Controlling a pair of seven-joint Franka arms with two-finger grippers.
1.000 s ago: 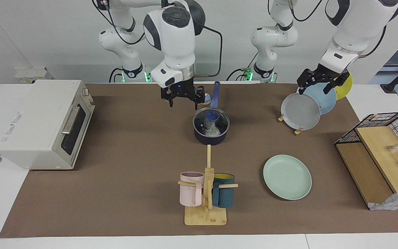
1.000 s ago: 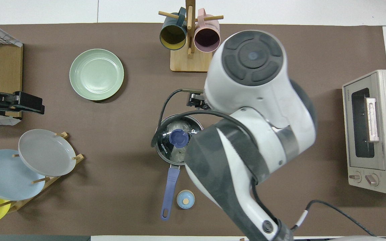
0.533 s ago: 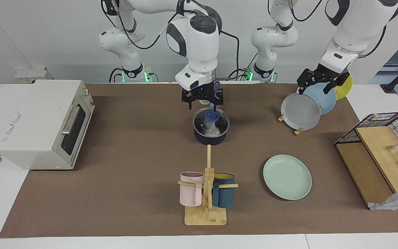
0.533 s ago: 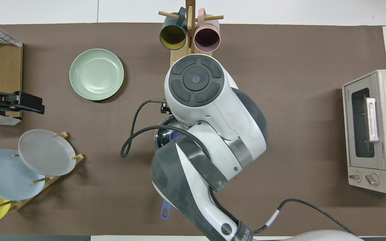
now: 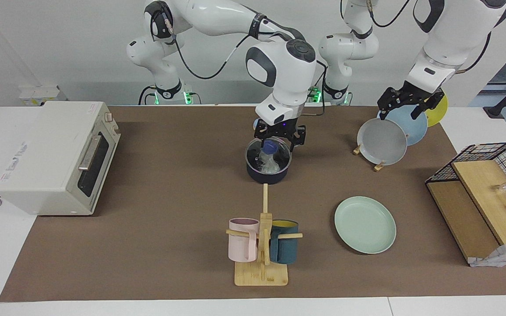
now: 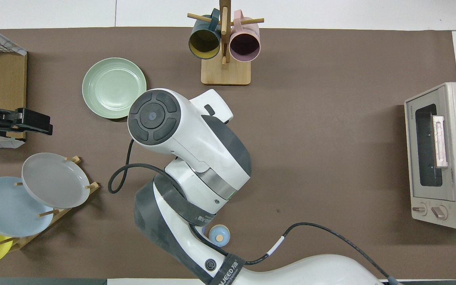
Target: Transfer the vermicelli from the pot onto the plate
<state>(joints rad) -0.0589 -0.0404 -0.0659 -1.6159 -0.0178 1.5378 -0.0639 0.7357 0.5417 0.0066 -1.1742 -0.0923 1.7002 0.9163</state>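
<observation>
1. Pot point(image 5: 268, 163): small dark navy saucepan, black inside, glass lid w/ blue knob point(image 5: 269, 147) still on. Stands mid-table, nearer the robots' edge than the mug stand. Handle hidden by the arm in both views.
2. Vermicelli point(image 5: 268, 164): whitish translucent clump of thin glassy noodles, seen through the lid, inside pot. None on plate yet.
3. Plate point(image 5: 365, 224): pale mint-green round shallow plate, raised rim, empty. Lies flat toward the left arm's end of the table, farther from the robots than the pot. Prob. set apart so a carry has bare cloth under it.
4. Right gripper point(image 5: 279, 137): black two-finger, over the pot's lid knob, fingers spread wide, nothing held. Judged: lining up to lift the lid first, since noodles can't come out w/ it on.
5. Left gripper point(image 5: 404, 105): high beside the wooden rack of grey, light blue, yellow plates point(image 5: 382, 141) near the corner at the left arm's end; fingers spread, empty. Arm waits.
6. Room: brown cloth betw. pot and plate is bare. Wooden mug stand w/ pink and teal mugs point(image 5: 262, 248) sits farther from the robots than the pot, close to the table's edge; its upright peg is the nearest snag. White toaster oven point(image 5: 55, 156) at the right arm's end, well apart. Wire basket w/ boards point(image 5: 481, 197) at the left arm's end edge, near the plate.
</observation>
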